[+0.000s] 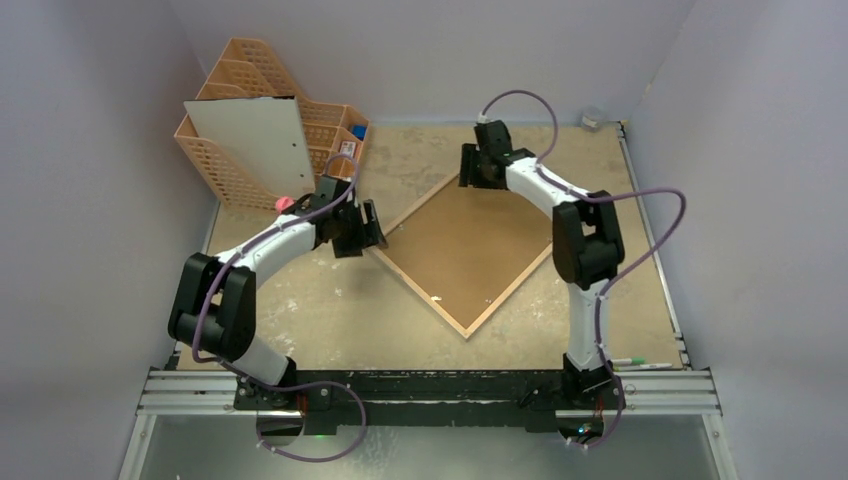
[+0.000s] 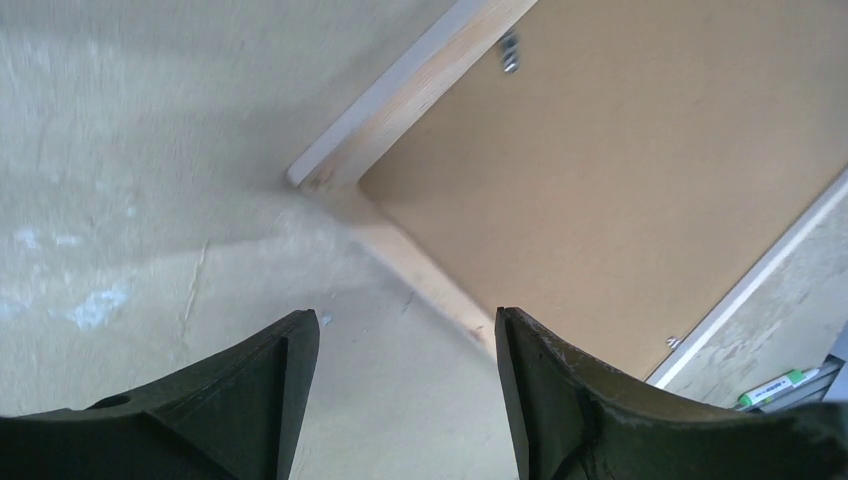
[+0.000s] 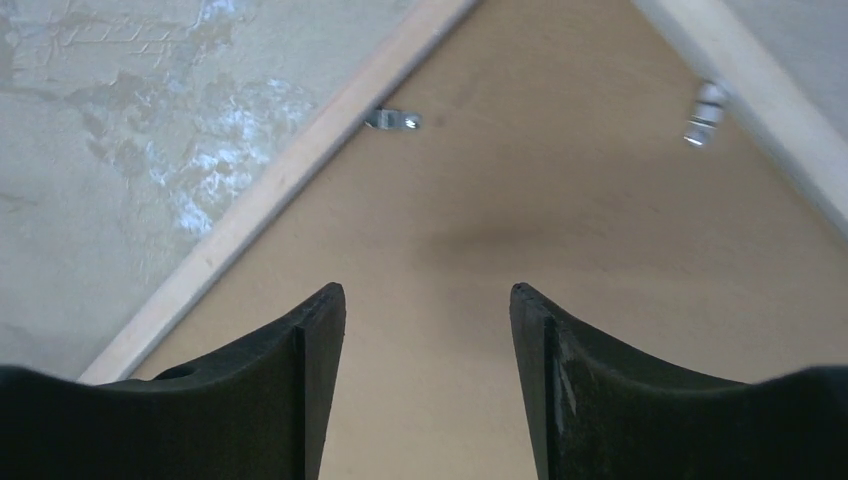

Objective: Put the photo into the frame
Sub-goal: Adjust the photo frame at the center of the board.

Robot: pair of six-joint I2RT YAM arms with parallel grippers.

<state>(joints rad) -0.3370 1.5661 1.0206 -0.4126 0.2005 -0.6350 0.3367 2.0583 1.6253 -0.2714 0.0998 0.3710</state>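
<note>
The frame (image 1: 420, 292) lies face down near the middle of the tabletop (image 1: 330, 310), turned so its corners point at the table's edges, with the brown backing board (image 1: 465, 245) seated inside its wooden rim and small metal clips (image 3: 395, 120) showing along the rim. The photo (image 1: 255, 145) is well apart from it, propped upright against the peach organiser (image 1: 240, 75) at the far left corner, showing what looks like its white reverse. The left gripper (image 1: 372, 228) hovers just beside the frame's left corner, jaws spread and empty. The right gripper (image 1: 478, 165) hangs over the far corner, above the board, jaws likewise parted with nothing between them. I judge the step in hand to be opening the back, with the photo not yet touched. The next move calls for turning the clips aside and lifting the board out, with one arm steadying the rim so the frame does not slide.
</note>
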